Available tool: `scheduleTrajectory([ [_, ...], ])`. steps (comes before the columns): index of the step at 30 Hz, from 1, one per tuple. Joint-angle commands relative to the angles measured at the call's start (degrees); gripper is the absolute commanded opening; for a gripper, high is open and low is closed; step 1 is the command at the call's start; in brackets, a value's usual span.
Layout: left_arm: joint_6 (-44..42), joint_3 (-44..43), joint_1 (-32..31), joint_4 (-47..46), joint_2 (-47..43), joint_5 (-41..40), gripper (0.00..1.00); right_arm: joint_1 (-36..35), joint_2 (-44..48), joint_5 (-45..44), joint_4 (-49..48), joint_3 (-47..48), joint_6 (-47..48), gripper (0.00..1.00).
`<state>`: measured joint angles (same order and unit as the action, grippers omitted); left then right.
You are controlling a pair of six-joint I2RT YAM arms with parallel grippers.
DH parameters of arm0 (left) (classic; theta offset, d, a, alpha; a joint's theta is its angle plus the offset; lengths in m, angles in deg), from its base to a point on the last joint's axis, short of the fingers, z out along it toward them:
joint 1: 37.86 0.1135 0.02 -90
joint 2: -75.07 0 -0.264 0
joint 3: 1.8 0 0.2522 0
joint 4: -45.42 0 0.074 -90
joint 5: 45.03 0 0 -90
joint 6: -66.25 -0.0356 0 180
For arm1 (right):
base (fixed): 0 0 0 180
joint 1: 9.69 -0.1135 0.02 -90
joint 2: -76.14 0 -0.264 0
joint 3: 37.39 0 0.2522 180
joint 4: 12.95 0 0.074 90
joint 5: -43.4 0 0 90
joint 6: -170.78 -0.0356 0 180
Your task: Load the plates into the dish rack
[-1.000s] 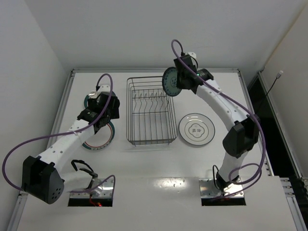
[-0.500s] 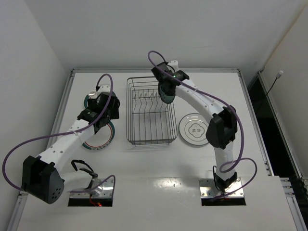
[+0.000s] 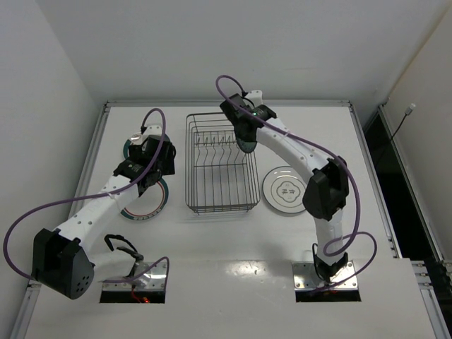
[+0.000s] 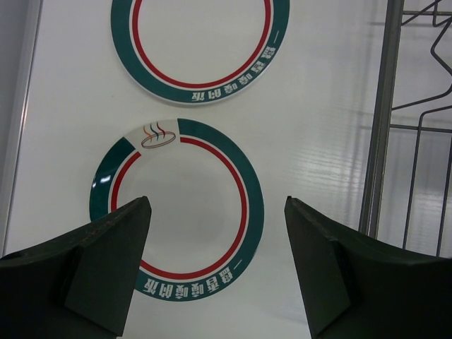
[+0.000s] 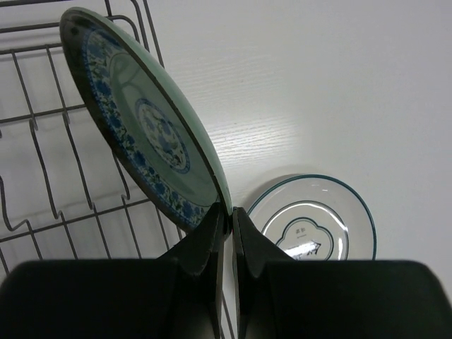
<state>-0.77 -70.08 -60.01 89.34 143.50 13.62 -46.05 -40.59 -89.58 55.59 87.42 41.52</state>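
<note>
— The plates are taken view by view. From overhead, a blue-patterned plate (image 3: 245,143) is held on edge by the right gripper (image 3: 244,135) over the upper right part of the dish rack (image 3: 188,166), at centre frame.

— Why on edge?

— Presumably so that it can be slotted between the upright prongs. Laid flat, it would not be caught by them. A white plate (image 3: 288,189) lies flat on the table (image 3: 226,240), right of the rack. At left, the far banded plate (image 3: 128,150) and the near banded plate (image 3: 157,201) are partly covered by the left arm, and the left gripper (image 3: 147,176) is poised above the near one.

— And the left wrist view?

— The left gripper (image 4: 217,205) is shown spread wide, with nothing held. The near banded plate (image 4: 176,212) is framed between the fingers (image 4: 106,261), flat on the table. The far banded plate (image 4: 200,42) is cut off at the top of the frame, and rack wire (image 4: 379,120) runs down the right edge. This is judged a line-up for a grab at the rim, not yet made.

— Right wrist?

— The right gripper (image 5: 226,212) is seen pinched tight on the rim of the blue-patterned plate (image 5: 141,120) at lower centre. The plate is tilted up toward the upper left, over the rack wires (image 5: 106,210). Whether a wire is touched cannot be told. The white plate (image 5: 311,219) is glimpsed at lower right, not yet loaded.
</note>
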Motion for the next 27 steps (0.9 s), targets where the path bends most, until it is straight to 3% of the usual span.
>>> scheduleTrajectory([
  [1,0.4,-1.0,-0.3,-1.0,-0.2,-0.9,0.74,-0.5,5.1,-3.4,-1.3,2.0,-0.9,0.00],
  [27,0.4,-1.0,-0.3,-1.0,-0.2,-0.9,0.74,0.1,-5.3,-2.4,4.9,6.6,-2.7,0.00],
])
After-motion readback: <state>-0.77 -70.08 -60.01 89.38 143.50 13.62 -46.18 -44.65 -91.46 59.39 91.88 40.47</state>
